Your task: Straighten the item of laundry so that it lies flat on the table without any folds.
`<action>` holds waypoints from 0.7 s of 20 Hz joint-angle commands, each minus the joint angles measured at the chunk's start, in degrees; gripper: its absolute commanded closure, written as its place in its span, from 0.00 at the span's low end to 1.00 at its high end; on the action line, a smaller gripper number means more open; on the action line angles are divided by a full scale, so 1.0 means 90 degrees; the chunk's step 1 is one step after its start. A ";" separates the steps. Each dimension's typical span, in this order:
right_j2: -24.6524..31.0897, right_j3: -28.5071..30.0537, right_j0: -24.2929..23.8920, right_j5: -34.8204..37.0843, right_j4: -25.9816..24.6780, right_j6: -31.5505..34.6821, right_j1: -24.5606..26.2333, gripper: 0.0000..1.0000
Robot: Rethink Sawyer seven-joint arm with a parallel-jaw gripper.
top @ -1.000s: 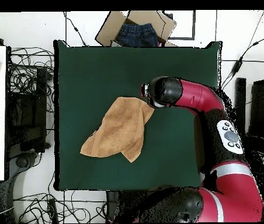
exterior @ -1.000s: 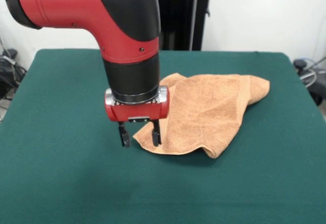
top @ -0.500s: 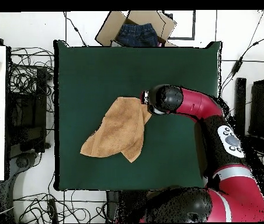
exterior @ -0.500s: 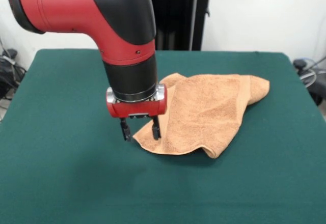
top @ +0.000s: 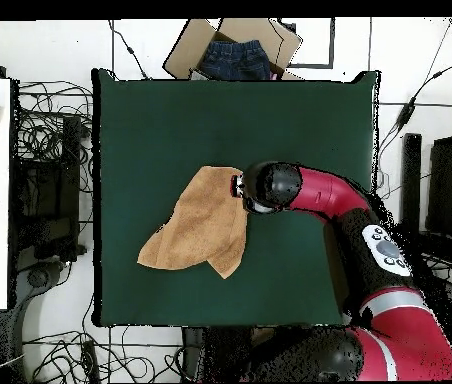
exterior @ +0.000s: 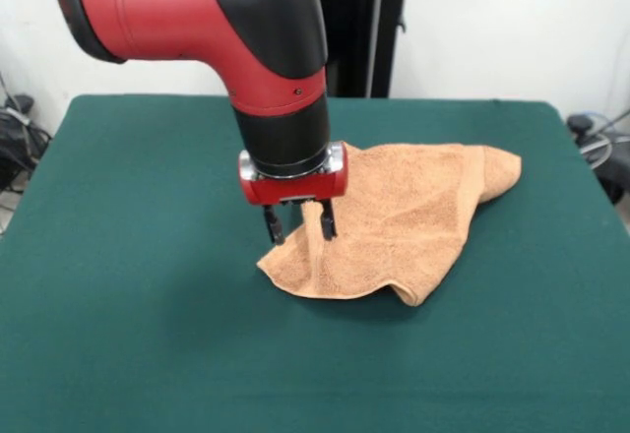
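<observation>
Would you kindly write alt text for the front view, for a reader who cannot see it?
A red and black robot arm lowers its open hand over the near-left edge of a rumpled orange-tan towel on a dark green table. The towel lies partly folded, its right end bunched up.
</observation>
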 commanded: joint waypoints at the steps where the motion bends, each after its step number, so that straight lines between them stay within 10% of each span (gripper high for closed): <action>1: 0.0387 0.0314 0.0106 -0.0388 -0.0489 -0.0215 0.0194 0.00; 14: 0.0630 0.0052 -0.0239 -0.0350 -0.0506 -0.0589 0.0598 0.00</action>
